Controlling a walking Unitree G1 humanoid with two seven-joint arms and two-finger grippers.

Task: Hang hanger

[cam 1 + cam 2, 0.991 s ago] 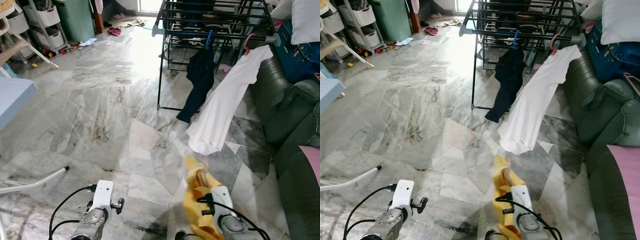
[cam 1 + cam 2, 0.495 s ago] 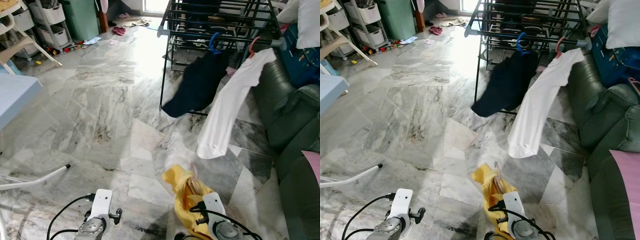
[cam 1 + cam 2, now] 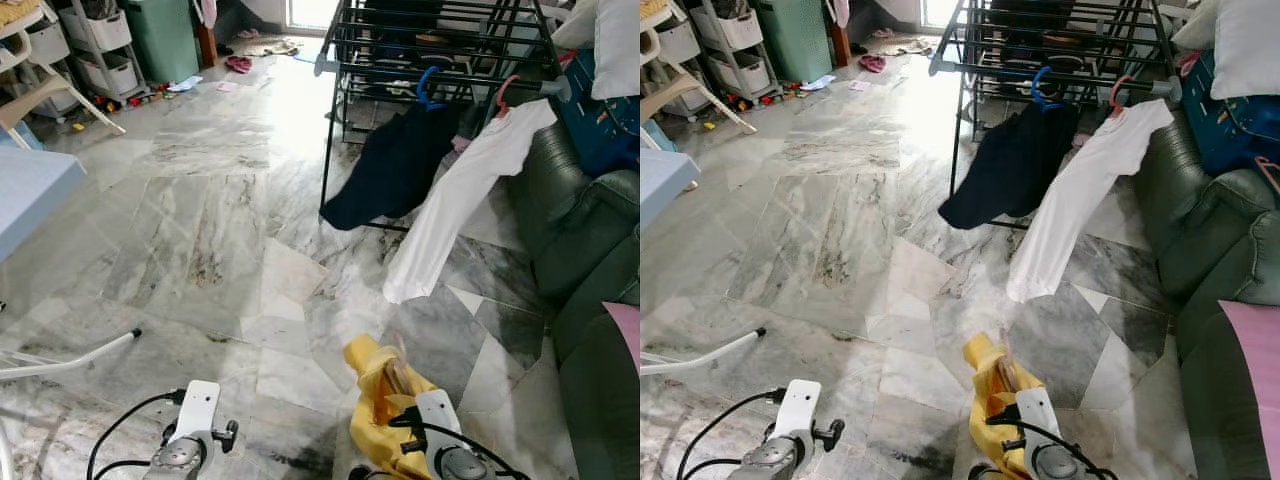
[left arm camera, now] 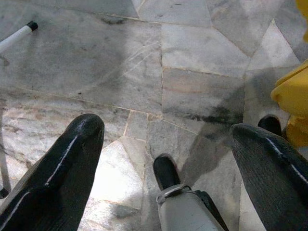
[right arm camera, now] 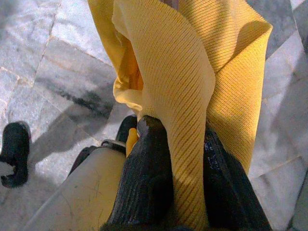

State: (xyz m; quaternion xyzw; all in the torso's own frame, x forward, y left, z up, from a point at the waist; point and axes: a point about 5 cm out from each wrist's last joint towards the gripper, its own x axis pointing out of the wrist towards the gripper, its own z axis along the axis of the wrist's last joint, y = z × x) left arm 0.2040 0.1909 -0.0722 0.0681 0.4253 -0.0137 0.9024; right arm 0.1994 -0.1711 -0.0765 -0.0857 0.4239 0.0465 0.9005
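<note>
1. Carrying the load low, the right gripper (image 5: pixel 180 159) sits at the bottom middle of the eye views, clamped on a yellow garment (image 3: pixel 385 415). The wrist view shows both black fingers pinching a fold of ribbed yellow cloth, so it's a proper grip, not just draped over.

2. Something pale and stick-like pokes out of the top of the yellow bundle, my guess is it's the hanger (image 3: pixel 395 375) with the garment bunched around it. Too small to be sure how it's seated in there.

3. Left gripper (image 4: pixel 166 159) is at the lower left of the eye views with its fingers spread wide and nothing between them, just marble floor (image 3: pixel 200 220) underneath. Looks like it's kept free on purpose, probably for balance or to help steady things later.

4. Target is pretty clearly the rack (image 3: pixel 440 45) at the top right of the frame. It's well apart from the robot, with open floor between.

5. Rack's front bar already has a dark garment (image 3: pixel 390 170) on a blue hanger (image 3: pixel 428 85) and a white shirt (image 3: pixel 450 210) on a pinkish one, right next to each other. Both hang slanted, not straight down.

6. Sofa (image 3: pixel 580 260) runs along the right edge, close to that end of the rack, so the approach probably wants to come in from the floor side.

7. Judging by all that, the hanging itself isn't done yet; this is the carry-over stage.
</note>
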